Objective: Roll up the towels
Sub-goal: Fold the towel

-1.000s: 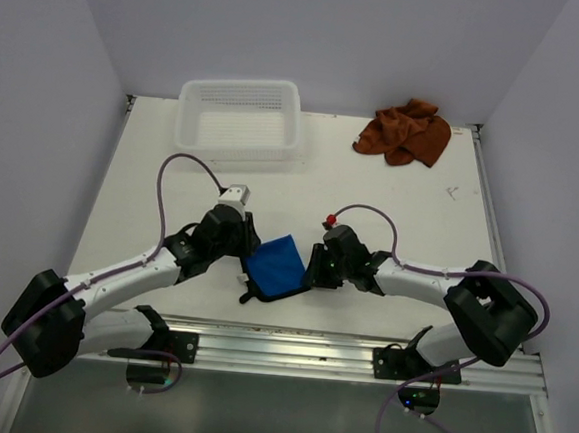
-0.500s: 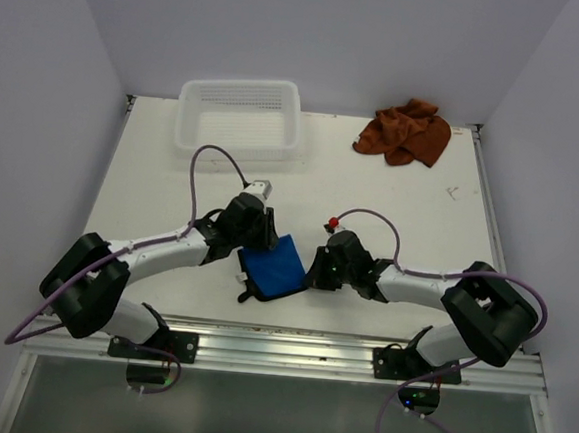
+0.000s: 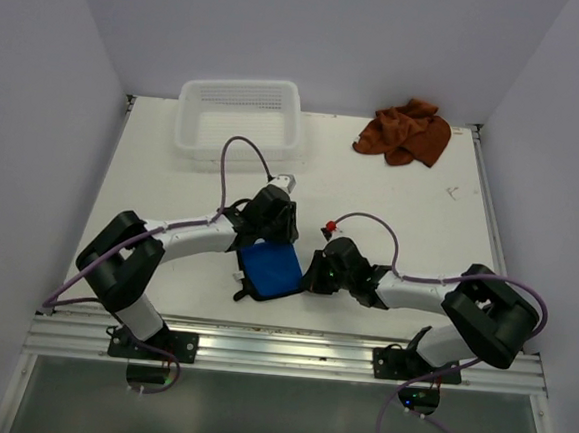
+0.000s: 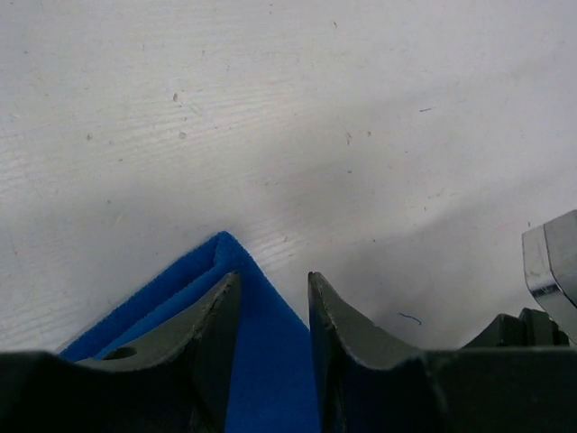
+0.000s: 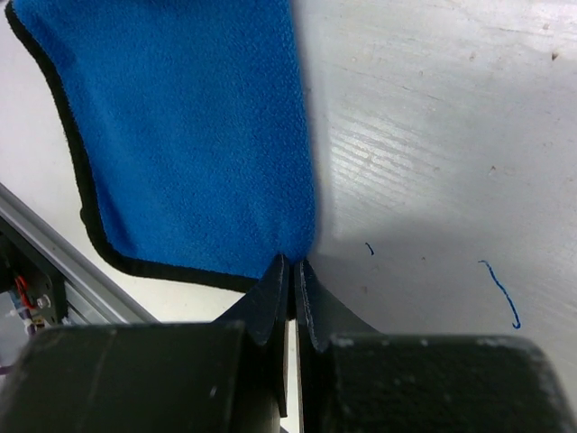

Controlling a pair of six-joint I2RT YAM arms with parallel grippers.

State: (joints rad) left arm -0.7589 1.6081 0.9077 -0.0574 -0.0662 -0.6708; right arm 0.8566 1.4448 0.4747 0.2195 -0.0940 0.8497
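The blue towel [image 3: 270, 268] lies folded flat with its black hem showing and no roll started, between the two tools on the worktop [image 3: 391, 204]. The right tool [image 5: 291, 266] is pinched shut on its hem corner. The left tool [image 4: 270, 284] stands with jaws apart over the opposite corner, gripping nothing. The rust-brown towel [image 3: 406, 132] sits crumpled well beyond the right tool. By my judgement, both rolls remain.

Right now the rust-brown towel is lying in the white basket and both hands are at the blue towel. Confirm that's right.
Not quite. The rust-brown towel is not in the white basket; it lies crumpled on the table near the far right corner, apart from the basket, as the top view shows. The rest holds: the left hand and right hand are both at the blue towel.
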